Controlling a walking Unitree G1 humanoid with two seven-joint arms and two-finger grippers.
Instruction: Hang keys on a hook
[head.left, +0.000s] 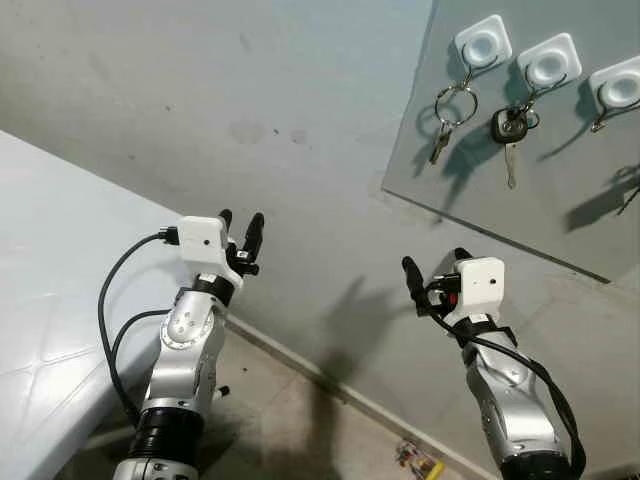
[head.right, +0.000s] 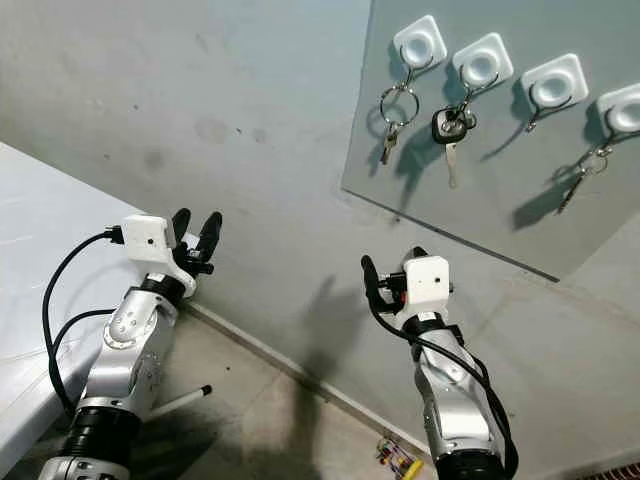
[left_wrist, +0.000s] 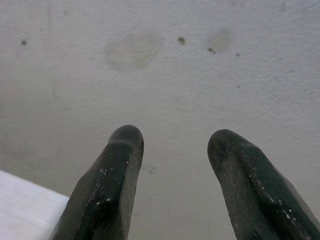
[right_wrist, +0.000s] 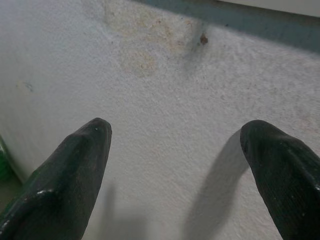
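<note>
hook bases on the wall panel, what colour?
White, square with a round centre; clearest in the right eye view, e.g. the hook bases on the grey panel.

The wall (head.left: 250, 90) is matt, rough plaster with faint stains. The panel (head.right: 560, 220) looks smooth. 4 hooks (head.right: 481, 59) are glossy white plastic; the keys (head.right: 390, 128) are shiny metal. The arms (head.left: 185, 350) are brushed silver metal, their fingers (left_wrist: 107, 185) scuffed black.

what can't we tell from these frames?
- Fourth hook: cut by the right eye view's edge.
- Small bright item on the floor: too small to identify.
- Keys on the fourth hook: too small to count.
- Left gripper and right gripper: open, empty; wrist views face bare wall.
</note>
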